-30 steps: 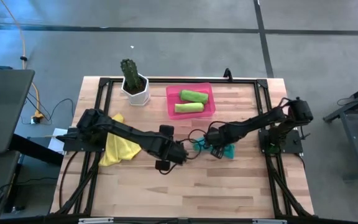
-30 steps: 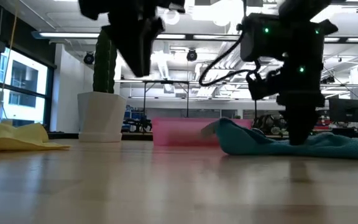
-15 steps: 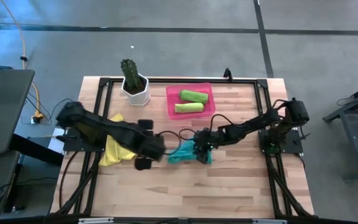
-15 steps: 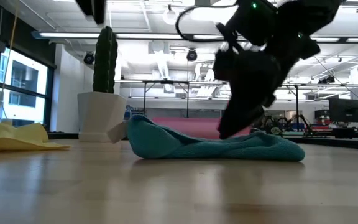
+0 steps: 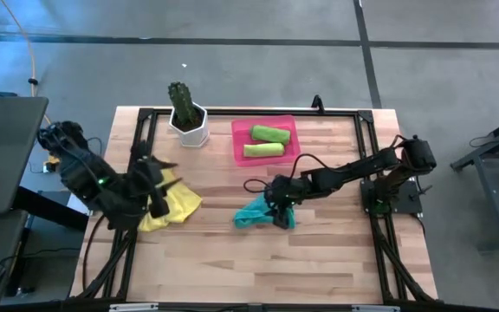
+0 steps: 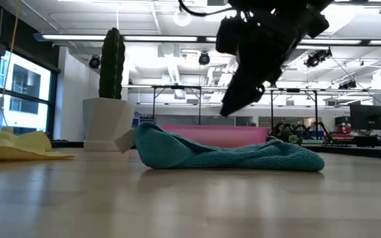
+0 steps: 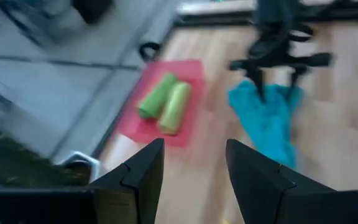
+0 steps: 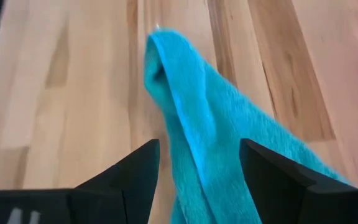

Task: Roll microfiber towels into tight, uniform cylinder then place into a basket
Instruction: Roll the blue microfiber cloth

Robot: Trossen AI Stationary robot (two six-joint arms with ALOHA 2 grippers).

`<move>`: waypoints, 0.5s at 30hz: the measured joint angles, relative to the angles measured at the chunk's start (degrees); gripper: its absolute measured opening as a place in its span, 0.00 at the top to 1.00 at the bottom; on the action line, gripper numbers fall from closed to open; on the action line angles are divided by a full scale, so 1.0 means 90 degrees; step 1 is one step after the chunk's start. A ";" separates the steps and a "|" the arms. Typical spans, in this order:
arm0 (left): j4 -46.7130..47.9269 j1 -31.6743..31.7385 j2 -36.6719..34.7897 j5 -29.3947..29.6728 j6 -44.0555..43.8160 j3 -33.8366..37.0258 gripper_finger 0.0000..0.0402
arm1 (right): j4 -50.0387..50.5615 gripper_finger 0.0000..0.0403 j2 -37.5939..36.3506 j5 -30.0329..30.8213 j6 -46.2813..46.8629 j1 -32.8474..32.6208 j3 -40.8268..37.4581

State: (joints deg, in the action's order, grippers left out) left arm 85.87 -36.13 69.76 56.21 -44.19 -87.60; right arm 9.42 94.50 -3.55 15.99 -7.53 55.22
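Nearest the front edge of the wooden surface (image 5: 258, 260), the boards lie bare. Farther in, around the middle, the teal towel (image 5: 255, 213) lies loose and crumpled rather than rolled, one end folded up into a soft hump. The right hand (image 5: 278, 201) hangs just above its far side, fingers spread apart and holding nothing; in the low view a clear gap shows between the fingertips and the cloth. At about the same depth on the left side, the yellow towel (image 5: 171, 204) lies flat and unrolled, partly under the left arm. The left hand (image 5: 154, 187) hovers over that cloth, well apart from the teal one, its fingers also spread and empty; its wrist view looks across to the teal towel and the tray beyond. Farther back, the pink basket (image 5: 238, 142) sits near the far edge, with the two lime green towels (image 5: 267, 141) rolled into cylinders and lying side by side inside it. To its left at the far edge stands a white pot with a cactus (image 5: 185, 113).
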 joint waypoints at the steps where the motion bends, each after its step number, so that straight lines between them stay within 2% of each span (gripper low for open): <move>1: -0.0048 -0.0081 -0.0185 0.0276 -0.0225 0.0378 0.60 | 0.0105 0.47 -0.0001 0.0000 0.0000 0.0000 0.0000; 5: -0.0878 -0.0064 -0.1113 0.0648 -0.1296 0.2405 0.60 | 0.0681 0.47 -0.0001 0.0000 0.0000 0.0000 0.0000; 8: -0.2699 0.0149 -0.1671 0.0514 -0.1398 0.4002 0.60 | 0.1152 0.47 0.0000 0.0002 -0.0002 0.0000 0.0000; 11: -0.5514 0.0357 -0.1989 -0.0079 -0.0584 0.5442 0.60 | 0.1476 0.47 0.0000 0.0002 -0.0141 0.0000 0.0000; 15: -0.9949 0.0778 -0.1758 -0.1426 0.1415 0.6873 0.60 | 0.1597 0.47 0.0000 0.0005 -0.0172 0.0000 0.0000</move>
State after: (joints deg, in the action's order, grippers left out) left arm -3.67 -29.13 53.93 43.37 -31.46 -25.74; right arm 23.80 94.50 -3.51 14.44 -7.53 55.22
